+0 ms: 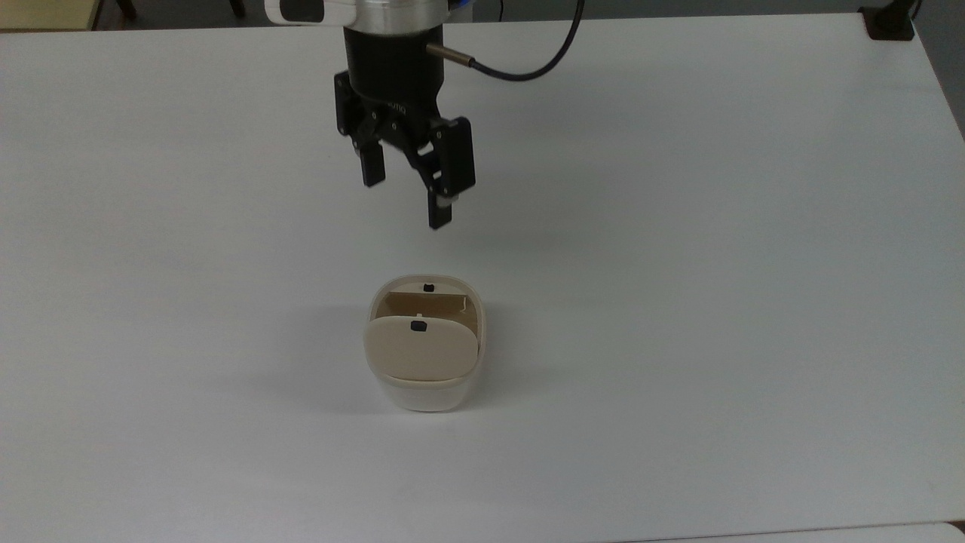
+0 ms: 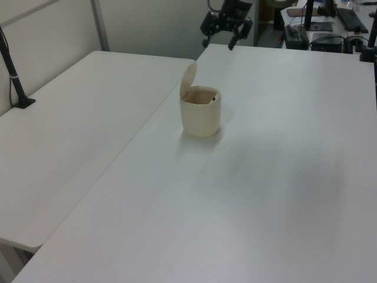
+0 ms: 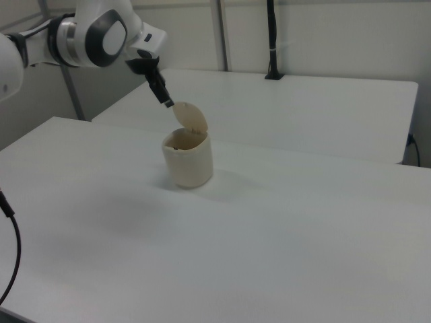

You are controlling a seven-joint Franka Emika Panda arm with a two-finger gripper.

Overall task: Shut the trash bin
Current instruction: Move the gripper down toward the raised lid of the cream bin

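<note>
The cream-white trash bin (image 1: 427, 395) stands near the middle of the white table (image 1: 678, 226). Its beige lid (image 1: 421, 351) is raised on its hinge, black button (image 1: 417, 326) facing up, and the inside shows. My gripper (image 1: 407, 202) hangs open and empty above the table, beyond the bin's open mouth toward the top view's top. In the left view the gripper (image 2: 218, 44) is high behind the bin (image 2: 200, 115) and its upright lid (image 2: 188, 81). Seen in the right view, the gripper (image 3: 166, 101) is just left of the lid (image 3: 192, 118), apart from it.
A second white table (image 2: 70, 130) adjoins along a seam. Black clamped posts stand at table edges (image 2: 15, 76) (image 3: 272, 40) (image 1: 889, 21). A black cable (image 3: 12, 235) hangs at the right view's left edge. Desks with equipment (image 2: 330, 23) lie beyond the table.
</note>
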